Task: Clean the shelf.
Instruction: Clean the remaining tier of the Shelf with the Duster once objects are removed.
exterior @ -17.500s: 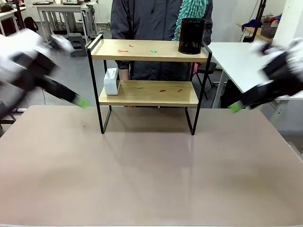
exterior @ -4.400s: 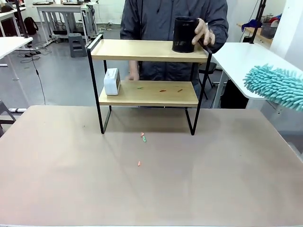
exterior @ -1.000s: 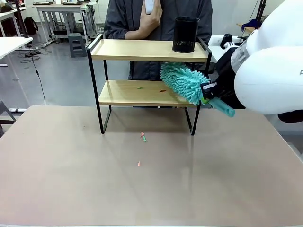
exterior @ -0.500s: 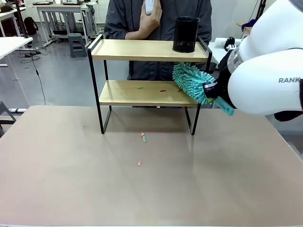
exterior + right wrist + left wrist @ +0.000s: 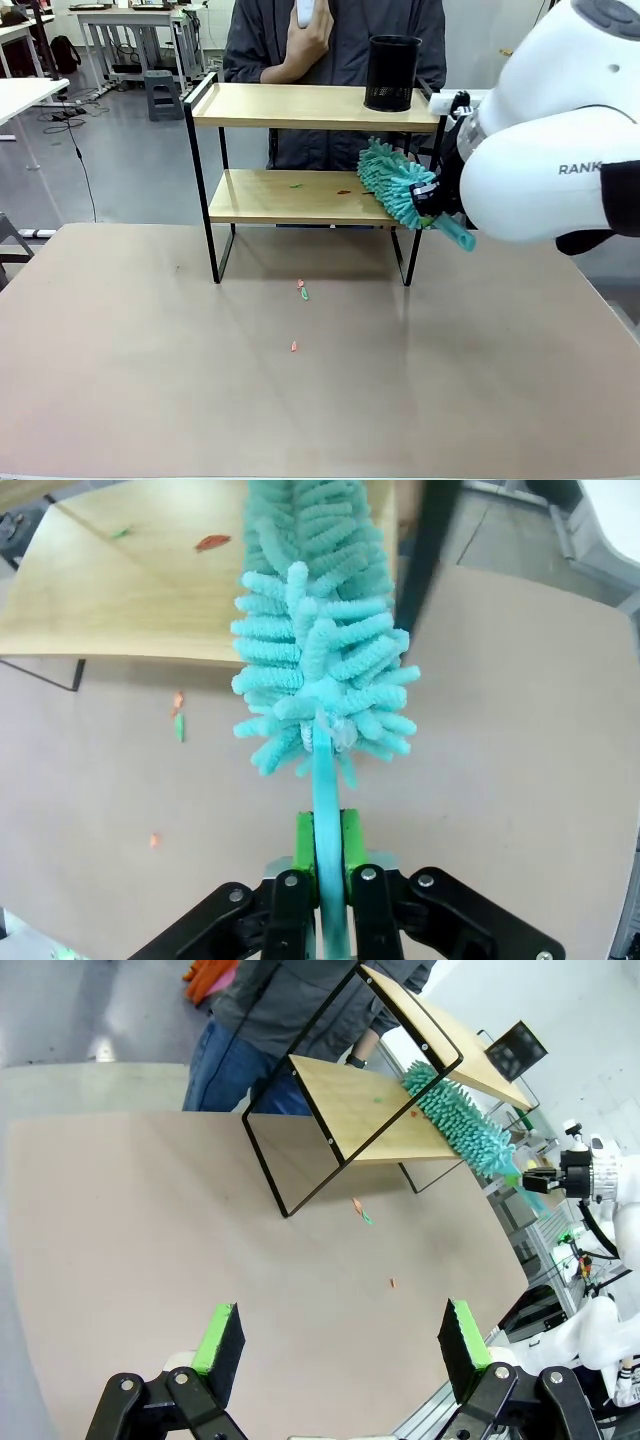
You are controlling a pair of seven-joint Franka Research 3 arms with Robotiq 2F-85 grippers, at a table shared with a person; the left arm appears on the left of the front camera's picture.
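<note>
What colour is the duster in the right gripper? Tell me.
Teal: the duster, fluffy head and handle alike, clearest in the right wrist view.

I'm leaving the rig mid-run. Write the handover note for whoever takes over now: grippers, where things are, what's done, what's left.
Right gripper: shut on the duster handle.
Left gripper: open, holding nothing, above the table.
Duster head is at the right end of the shelf's lower board. The black cup stands on the top board.
Done: swept scraps lie on the table in front of the shelf.
Left: green and red bits on the lower board.
</note>
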